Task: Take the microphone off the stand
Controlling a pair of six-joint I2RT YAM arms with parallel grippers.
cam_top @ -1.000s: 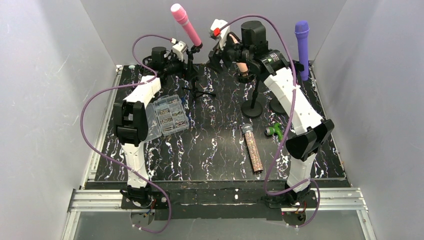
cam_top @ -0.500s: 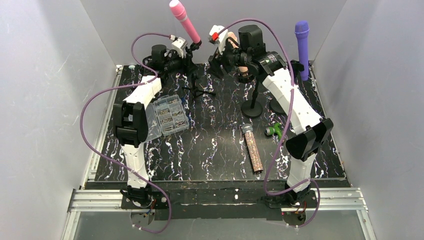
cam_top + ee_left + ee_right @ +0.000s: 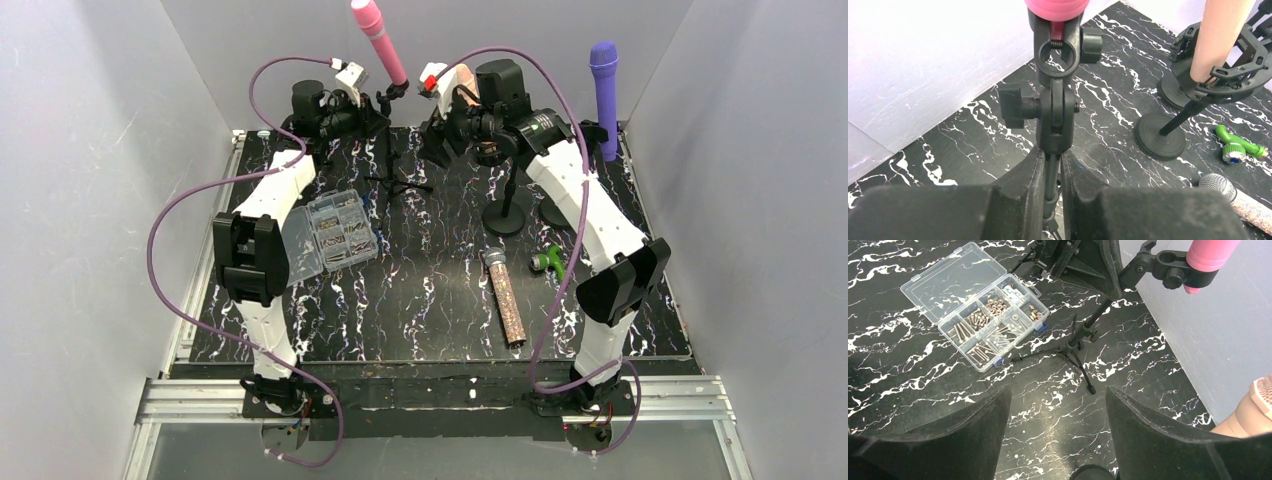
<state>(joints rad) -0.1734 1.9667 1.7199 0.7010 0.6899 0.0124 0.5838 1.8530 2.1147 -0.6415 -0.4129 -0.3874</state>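
A pink microphone [image 3: 378, 38] sits tilted in the clip of a black tripod stand [image 3: 389, 150] at the back of the table. My left gripper [image 3: 374, 115] is shut on the stand's thin pole [image 3: 1050, 172], just under the pivot joint [image 3: 1057, 117]. The pink microphone's [image 3: 1055, 7] lower end shows above that joint. My right gripper [image 3: 436, 135] hangs open just right of the stand, nothing between its fingers [image 3: 1140, 435]. In the right wrist view the pink microphone [image 3: 1209, 257] is at the upper right, the tripod legs [image 3: 1075, 357] below it.
A peach microphone [image 3: 466, 78] in a round-base stand [image 3: 503, 215] is right behind my right gripper. A purple microphone [image 3: 603, 95] stands at the back right. A glitter microphone [image 3: 506, 297] and a green part [image 3: 547, 262] lie mid-table. A clear screw box [image 3: 335, 228] lies open on the left.
My left gripper has gone from open to shut on the stand's pole. The pink microphone has swung a little to the right. The right gripper has edged left, still open.
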